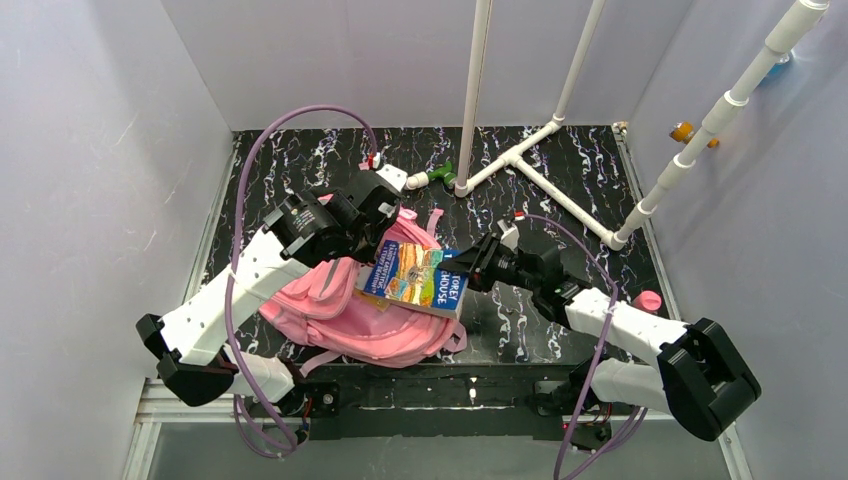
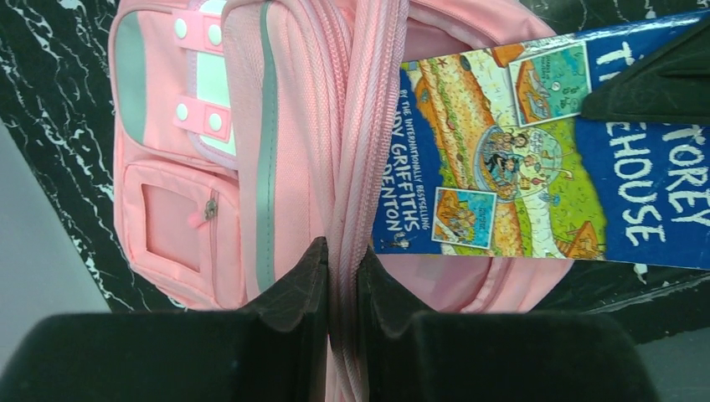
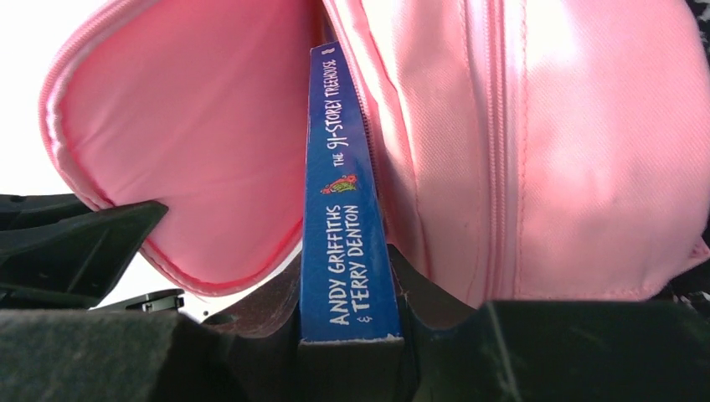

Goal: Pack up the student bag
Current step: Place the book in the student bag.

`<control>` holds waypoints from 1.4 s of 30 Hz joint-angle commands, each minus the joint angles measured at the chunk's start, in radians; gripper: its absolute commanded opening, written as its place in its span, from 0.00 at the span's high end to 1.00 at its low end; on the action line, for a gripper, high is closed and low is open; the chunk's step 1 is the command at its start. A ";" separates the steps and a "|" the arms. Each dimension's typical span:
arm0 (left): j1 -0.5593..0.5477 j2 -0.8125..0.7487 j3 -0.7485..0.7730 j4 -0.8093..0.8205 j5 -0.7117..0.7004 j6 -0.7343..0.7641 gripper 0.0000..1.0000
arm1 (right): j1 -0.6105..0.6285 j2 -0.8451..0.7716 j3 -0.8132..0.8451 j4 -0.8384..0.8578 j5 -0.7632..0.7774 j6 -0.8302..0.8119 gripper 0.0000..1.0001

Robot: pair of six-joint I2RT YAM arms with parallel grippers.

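Black marbled table (image 1: 590, 150); on it lie the student bag (image 1: 330, 300) and a white pipe frame (image 1: 560, 195).

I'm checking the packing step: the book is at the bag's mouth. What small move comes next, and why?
Probably the right tool should slide the book deeper into the student bag: the left tool pinches the zipper edge, holding the mouth open, and most of the book is outside.
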 commanded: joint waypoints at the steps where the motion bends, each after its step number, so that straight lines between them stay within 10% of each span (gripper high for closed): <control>1: 0.007 -0.042 0.062 0.105 0.037 0.000 1.00 | 0.015 0.002 0.031 0.161 0.059 0.039 0.99; 15: 0.008 -0.040 0.053 0.147 0.164 -0.034 1.00 | 0.289 0.244 0.255 0.200 0.598 -0.020 0.99; 29: 0.008 -0.070 0.055 0.161 0.239 -0.038 1.00 | 0.312 0.526 0.408 0.489 0.620 -0.003 0.99; 42: 0.033 -0.077 -0.011 0.183 0.214 -0.040 1.00 | 0.333 0.512 0.327 0.289 0.416 -0.161 0.43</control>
